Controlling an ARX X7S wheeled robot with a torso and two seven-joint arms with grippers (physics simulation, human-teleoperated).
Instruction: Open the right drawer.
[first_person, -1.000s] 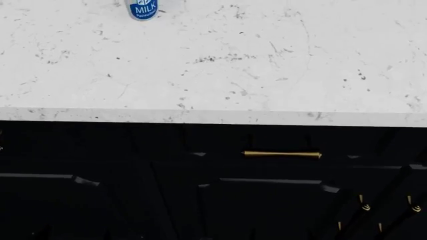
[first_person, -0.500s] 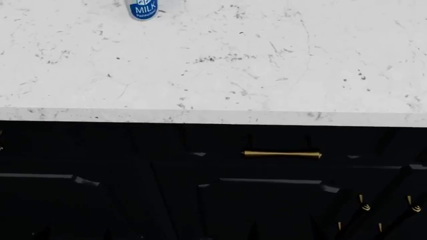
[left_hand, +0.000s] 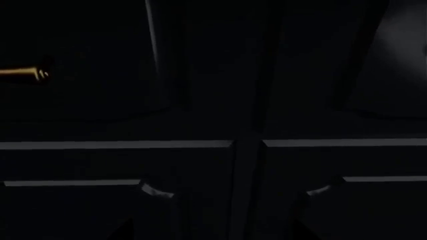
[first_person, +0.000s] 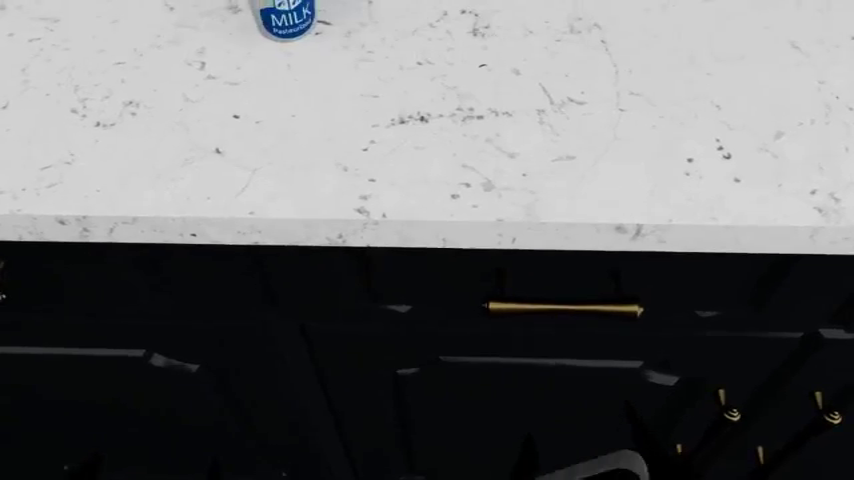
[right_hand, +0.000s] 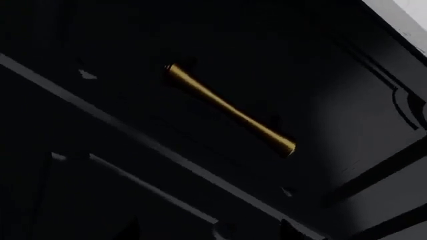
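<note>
From the head camera I see the right drawer (first_person: 561, 290) shut flush under the white speckled countertop (first_person: 427, 130), its brass bar handle (first_person: 565, 309) lying level across the panelled black front. A blue milk carton (first_person: 287, 17) stands far back on the counter, well apart from everything else.

At the bottom edge of that view a pale curved piece (first_person: 594, 467) shows below the handle; I take it for part of my right arm, but I cannot make out the gripper itself there, so I cannot tell whether its fingers are apart or together.

My right wrist camera looks straight at the drawer front (right_hand: 280, 100): the handle (right_hand: 230, 110) runs slantwise across the middle of the picture, ahead of the hand and not touched by anything. Two dark tips (right_hand: 287, 230) poke in at the picture's edge, too dim to judge.

My left wrist camera faces the dark cabinet doors (left_hand: 133, 190) with the seam between them dead ahead; one flared end of a brass handle (left_hand: 23, 74) shows off to one side. No fingers are visible there, so that hand's state I cannot tell either
</note>
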